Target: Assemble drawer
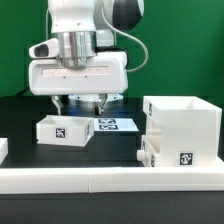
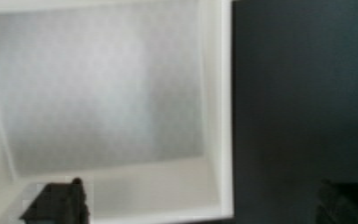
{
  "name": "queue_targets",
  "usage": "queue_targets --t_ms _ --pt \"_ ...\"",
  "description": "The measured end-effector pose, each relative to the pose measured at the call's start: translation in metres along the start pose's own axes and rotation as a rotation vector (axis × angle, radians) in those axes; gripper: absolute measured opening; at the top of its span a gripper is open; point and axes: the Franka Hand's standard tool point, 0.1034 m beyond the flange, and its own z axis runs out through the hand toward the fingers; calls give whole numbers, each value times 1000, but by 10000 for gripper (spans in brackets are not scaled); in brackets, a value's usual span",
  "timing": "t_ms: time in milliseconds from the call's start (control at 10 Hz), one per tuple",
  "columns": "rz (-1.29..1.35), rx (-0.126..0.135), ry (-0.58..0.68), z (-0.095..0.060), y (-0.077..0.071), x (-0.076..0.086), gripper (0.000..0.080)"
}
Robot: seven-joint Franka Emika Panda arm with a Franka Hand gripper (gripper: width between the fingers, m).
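Note:
A small white open drawer box (image 1: 65, 129) with a marker tag on its front stands on the black table at the exterior view's left of centre. My gripper (image 1: 79, 103) hangs open just above its right side and holds nothing. In the wrist view the box's pale inside (image 2: 105, 90) fills much of the picture. My gripper (image 2: 202, 205) is open there: one fingertip (image 2: 55, 200) is over the box's inside, the other is over the black table, and a box wall (image 2: 218, 100) lies between them. A larger white drawer housing (image 1: 180, 130) stands at the exterior view's right.
The marker board (image 1: 115, 124) lies flat behind the box, between it and the housing. A long white rail (image 1: 100, 180) runs across the front edge. A small white part (image 1: 3, 150) shows at the exterior view's left edge.

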Motion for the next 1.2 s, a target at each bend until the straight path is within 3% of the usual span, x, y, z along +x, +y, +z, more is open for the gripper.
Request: queue_targets --t_ms 400,800,1100,1200 --pt "-46 -7 -2 21 -7 -19 649" --pt "-82 -12 8 46 -9 -27 649" --pt "-98 -12 5 50 -11 -28 649" --pt "-104 -13 6 50 -11 -28 550"
